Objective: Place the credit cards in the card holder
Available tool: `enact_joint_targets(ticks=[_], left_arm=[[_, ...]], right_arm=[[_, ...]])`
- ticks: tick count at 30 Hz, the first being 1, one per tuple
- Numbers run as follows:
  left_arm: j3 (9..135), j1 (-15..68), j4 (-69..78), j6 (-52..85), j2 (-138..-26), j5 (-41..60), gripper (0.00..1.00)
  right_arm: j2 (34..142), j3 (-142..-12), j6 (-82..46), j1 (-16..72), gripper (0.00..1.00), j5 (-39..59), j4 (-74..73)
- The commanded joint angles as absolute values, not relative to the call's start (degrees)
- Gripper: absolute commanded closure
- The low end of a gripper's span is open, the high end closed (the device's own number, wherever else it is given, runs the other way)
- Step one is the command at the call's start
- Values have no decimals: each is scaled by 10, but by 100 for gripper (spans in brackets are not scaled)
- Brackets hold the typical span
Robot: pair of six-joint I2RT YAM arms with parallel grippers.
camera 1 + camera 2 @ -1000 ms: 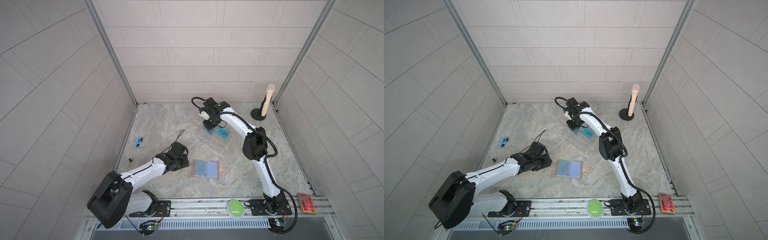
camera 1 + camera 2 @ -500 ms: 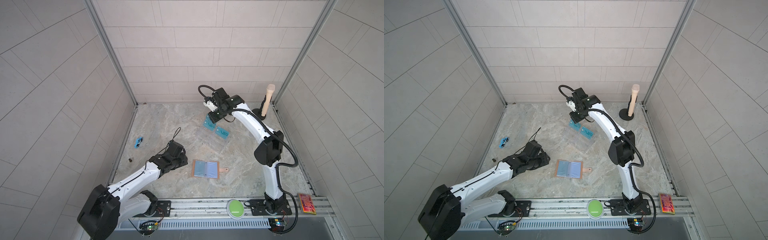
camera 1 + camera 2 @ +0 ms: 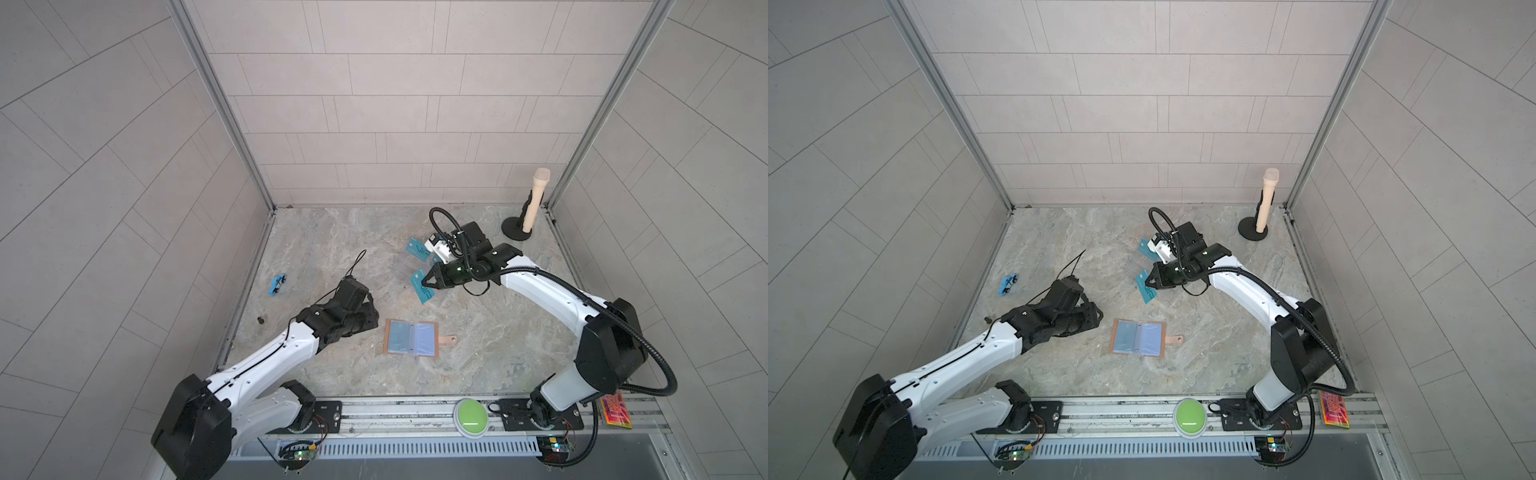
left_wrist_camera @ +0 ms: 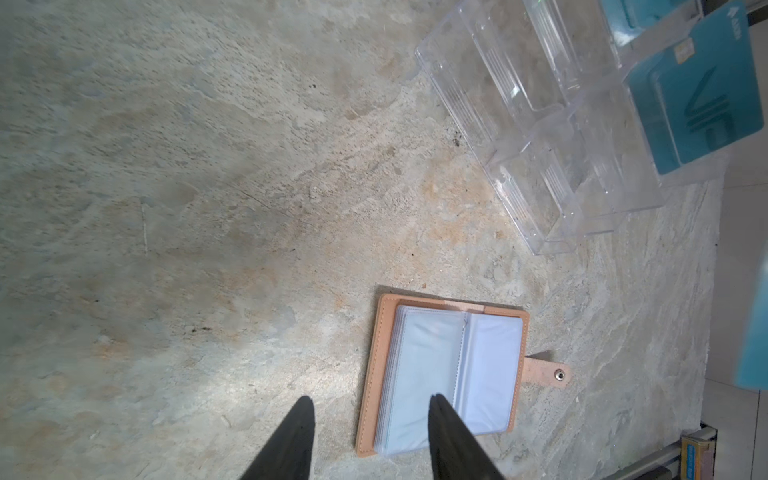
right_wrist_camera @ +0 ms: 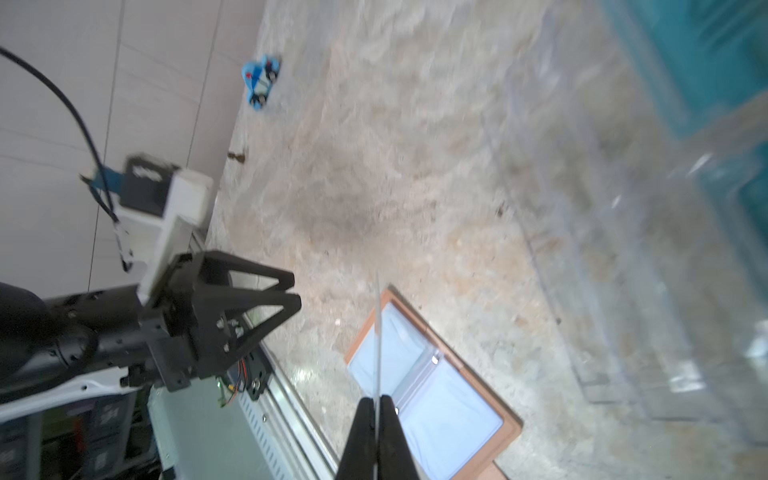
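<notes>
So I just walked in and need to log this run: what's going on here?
The right gripper, jaws shut on a teal card, holds it off the table near the clear stand. The card holder lies open on the table, and no card shows in its visible pockets. The left gripper, jaws open and empty, hovers beside the holder. At least one more teal card sits in the stand.

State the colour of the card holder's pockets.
Pale blue, on the card holder; clearest in the left wrist view.
</notes>
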State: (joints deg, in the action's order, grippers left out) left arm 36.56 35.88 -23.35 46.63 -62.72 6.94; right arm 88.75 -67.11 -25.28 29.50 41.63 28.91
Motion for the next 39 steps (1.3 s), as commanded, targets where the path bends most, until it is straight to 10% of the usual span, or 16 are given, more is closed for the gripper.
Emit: enact_joint_targets(ticks=[1,39], left_arm=[[366,368,-203,477,-649,96,52],[368,411,-124,478,-813,109,60]], right_arm=[[836,-591,-310,318,100,444,206],[943,-418,-378,334,100,527,46]])
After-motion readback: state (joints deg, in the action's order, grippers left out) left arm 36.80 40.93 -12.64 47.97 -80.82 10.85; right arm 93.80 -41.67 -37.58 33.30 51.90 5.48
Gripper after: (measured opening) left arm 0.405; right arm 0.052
